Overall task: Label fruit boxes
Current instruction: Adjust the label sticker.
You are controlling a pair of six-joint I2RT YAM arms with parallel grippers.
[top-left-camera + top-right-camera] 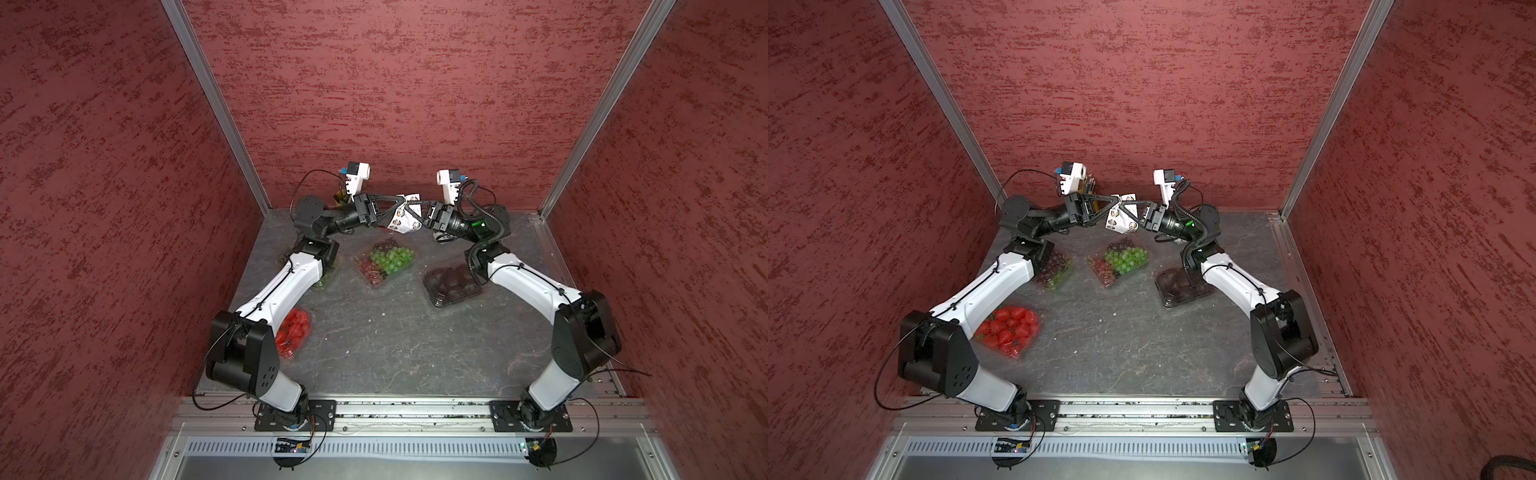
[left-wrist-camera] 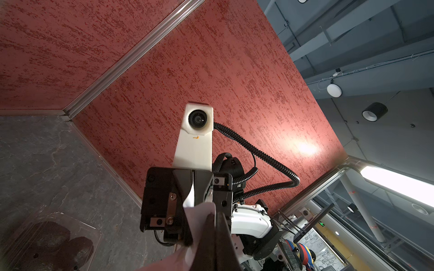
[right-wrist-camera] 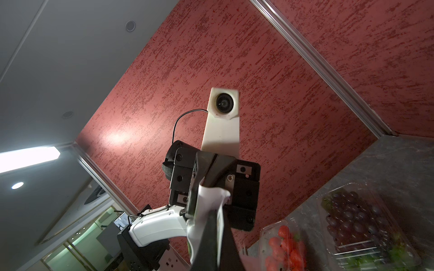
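Two grippers meet in the air above the back part of the worktop [image 1: 395, 345], and both are pinched on the same white sticker sheet [image 1: 397, 222].

In both top views the left gripper [image 1: 402, 203] reaches in from the left side and the right gripper [image 1: 412, 205] from the right. Their tips almost touch, and the sheet hangs bent below them. Under the sheet and a little toward the front edge lies the box of green and red grapes [image 1: 386, 259], near the middle of the worktop. I judge it about equally near to both arms. The black tray of dark fruit [image 1: 449, 282] lies toward the right edge, partly under the right arm. The strawberry box [image 1: 1009, 330] is toward the front left corner. The box of dark red grapes [image 1: 1054, 268] is near the left edge, half hidden by the left arm.

In the left wrist view, this arm's dark fingers [image 2: 211, 239] are pressed together on the paper. The right gripper faces them closely, and the black tray is far below.

In the right wrist view, the same grip shows from the other side, with the strawberries and the dark grapes low on the worktop.

Every box lies down and forward from the sheet, so I think a peeled sticker must travel that way, and the middle box is the shortest trip. I cannot tell if any lid already has a sticker.
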